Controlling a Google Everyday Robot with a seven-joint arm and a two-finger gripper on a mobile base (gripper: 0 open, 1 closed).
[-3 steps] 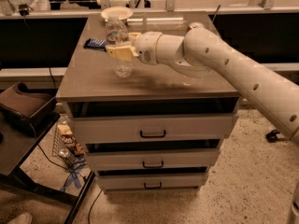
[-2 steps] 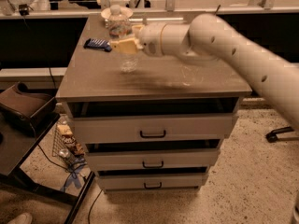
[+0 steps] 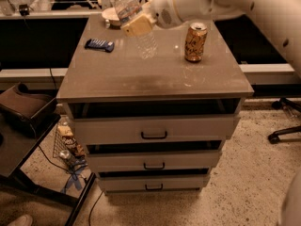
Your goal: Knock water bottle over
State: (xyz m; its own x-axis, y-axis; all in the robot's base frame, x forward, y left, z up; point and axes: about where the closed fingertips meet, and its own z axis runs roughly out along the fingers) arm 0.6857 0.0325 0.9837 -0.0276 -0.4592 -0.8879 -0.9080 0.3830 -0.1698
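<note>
The water bottle (image 3: pixel 141 34) is clear ribbed plastic with a pale cap. It is held above the cabinet top (image 3: pixel 141 79) near the back middle, tilted with its cap leaning to the far left. My gripper (image 3: pixel 137 26) is closed around the bottle's middle, coming in from the right on the white arm (image 3: pixel 197 4). The gripper's pale yellow tip covers part of the bottle.
An orange-gold drink can (image 3: pixel 195 42) stands upright to the right of the bottle. A dark blue flat object (image 3: pixel 99 44) lies at the back left, with a pale dish (image 3: pixel 110 14) behind it. A side table (image 3: pixel 23 126) and a chair base (image 3: pixel 282 126) flank the drawers.
The bottle stood upright and now leans with its cap to the far left. The arm has shifted back, and the can now shows beside it.
</note>
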